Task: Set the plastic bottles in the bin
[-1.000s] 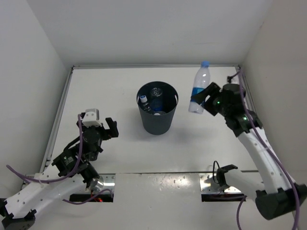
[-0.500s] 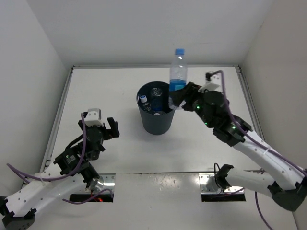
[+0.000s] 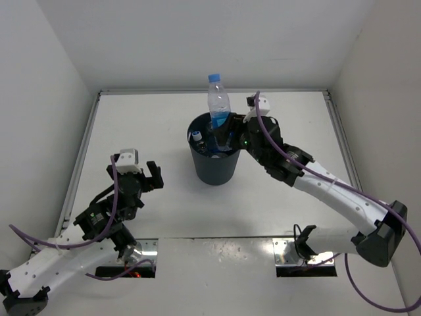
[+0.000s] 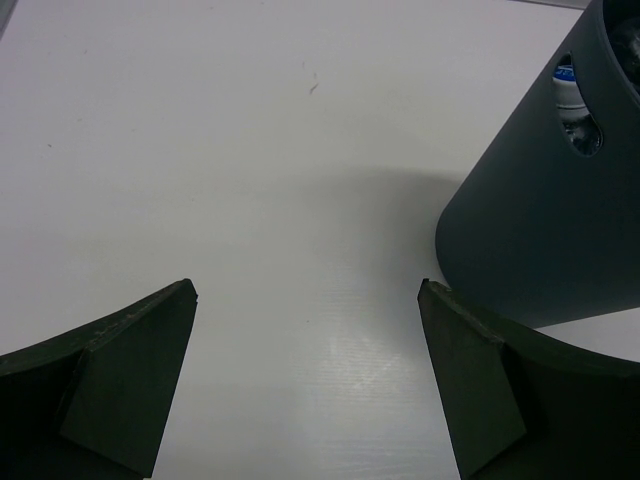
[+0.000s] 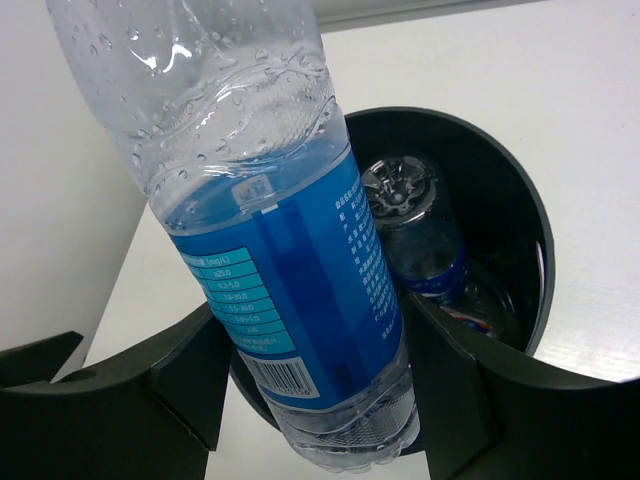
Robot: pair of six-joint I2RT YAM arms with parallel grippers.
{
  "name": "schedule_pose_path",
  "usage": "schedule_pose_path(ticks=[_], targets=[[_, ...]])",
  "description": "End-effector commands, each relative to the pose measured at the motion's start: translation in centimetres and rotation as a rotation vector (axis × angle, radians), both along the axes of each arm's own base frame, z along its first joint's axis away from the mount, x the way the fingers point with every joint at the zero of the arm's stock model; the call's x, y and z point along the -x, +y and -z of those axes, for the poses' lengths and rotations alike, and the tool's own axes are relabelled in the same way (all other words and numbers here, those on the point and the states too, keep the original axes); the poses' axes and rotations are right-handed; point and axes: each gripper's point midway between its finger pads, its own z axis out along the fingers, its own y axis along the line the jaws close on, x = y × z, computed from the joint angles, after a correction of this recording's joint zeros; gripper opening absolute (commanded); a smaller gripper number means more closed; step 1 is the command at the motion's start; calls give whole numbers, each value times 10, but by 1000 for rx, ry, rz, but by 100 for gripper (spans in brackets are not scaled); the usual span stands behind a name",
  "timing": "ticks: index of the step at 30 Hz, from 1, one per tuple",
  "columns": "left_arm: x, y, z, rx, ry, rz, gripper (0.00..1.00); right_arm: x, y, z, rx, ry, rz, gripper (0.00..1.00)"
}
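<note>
One bottle stands above the bin, other bottles inside.

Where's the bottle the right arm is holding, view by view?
Top external: held bottle, centre, over the bin.
Left wrist: not in it; bin at right.
Right wrist: held bottle fills centre-left, bin behind.
Shared landmark: the bin.

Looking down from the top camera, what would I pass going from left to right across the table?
Left gripper → bin → right arm. The bottle and right gripper overlap the bin in this view, so they are left out.
</note>
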Motion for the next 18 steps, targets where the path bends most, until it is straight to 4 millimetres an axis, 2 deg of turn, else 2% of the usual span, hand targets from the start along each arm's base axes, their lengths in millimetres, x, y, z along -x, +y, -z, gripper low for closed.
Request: schedule_pose_path(ticks=[1, 2, 3, 6, 7, 8, 10, 11, 14, 15, 16, 17, 18], targets=[[-3, 1, -14, 35, -32, -21, 100, -6, 9, -25, -48, -39, -32, 26], [-3, 1, -14, 35, -32, -21, 100, -5, 11, -33, -69, -44, -40, 29], [-3, 1, -14, 35, -32, -21, 100, -8, 9, -25, -54, -24, -38, 32], [-3, 1, -14, 35, -32, -21, 100, -9, 12, -30, -62, -20, -60, 44], [-3, 1, -14, 35, -32, -21, 100, -8, 12, -33, -69, -15, -57, 50], [-4, 0, -13, 28, -26, -21, 100, -8, 11, -34, -67, -12, -57, 61], [-4, 0, -13, 28, -26, -21, 100, -8, 8, -35, -55, -7, -40, 71], [-4, 0, -13, 28, -26, -21, 100, -10, 4, -32, -43, -3, -19, 79], [-4, 0, -13, 28, -26, -21, 100, -12, -14, -45, -36, -11, 36, 91], [-4, 0, -13, 28, -26, -21, 100, -11, -20, -60, -53, -29, 45, 99], [-4, 0, -13, 28, -26, -21, 100, -17, -30, -64, -61, -23, 76, 99], [-4, 0, -13, 28, -26, -21, 100, -13, -35, -70, -69, -22, 68, 99], [-4, 0, -13, 28, -26, -21, 100, -13, -41, -84, -86, -42, 78, 99]])
